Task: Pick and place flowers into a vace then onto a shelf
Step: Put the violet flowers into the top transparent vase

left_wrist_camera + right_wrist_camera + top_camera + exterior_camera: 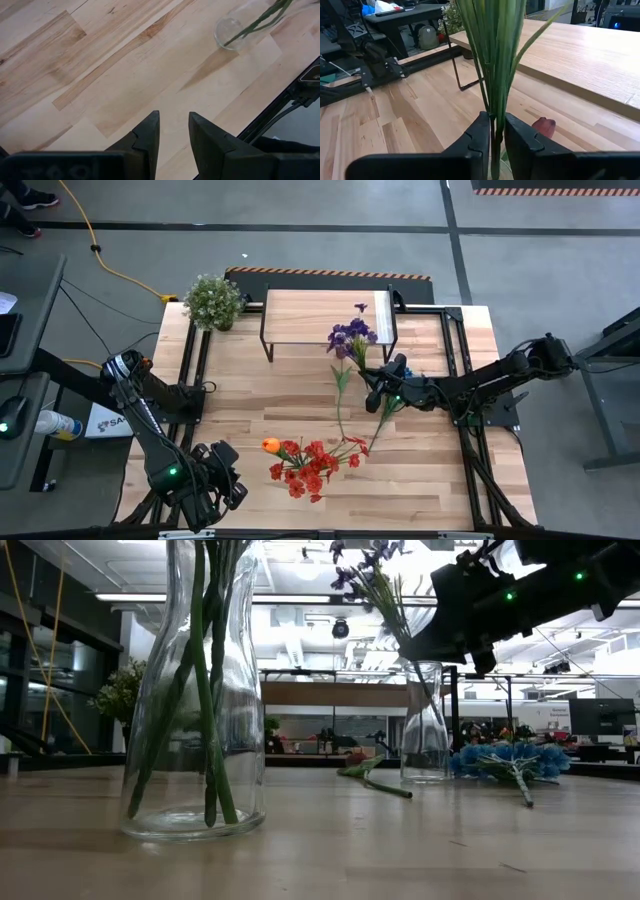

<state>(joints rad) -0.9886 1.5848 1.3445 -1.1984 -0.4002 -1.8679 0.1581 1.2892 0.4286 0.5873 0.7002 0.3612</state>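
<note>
1. One clear vase [195, 690] already has red flowers [308, 462] and an orange flower [270, 445] in it. It stands on the bench [260, 405] at about 6 o'clock in the high view
2. A second vase [425, 725] stands near the middle of the bench, and purple flowers [350, 335] are going into it right now
3. The right claw [493, 132] is over that second vase. Its two fingers sit close on each side of the green stems [495, 60], touching them or almost touching. I cannot tell if it is gripping them or letting go
4. From the right claw, the purple blooms stick out toward 11 o'clock in the high view, over the edge of the shelf [320, 315]
5. Blue flowers [510, 758] lie flat on the bench just beside the second vase, and a dark red flower [544, 126] lies there too. They are not in a vase yet
6. The left claw [173, 131] waits at 7 o'clock. Its fingers are a little apart and hold nothing
7. I think the job is about half done. The loose flowers must go in, and no vase is on the shelf yet
</note>
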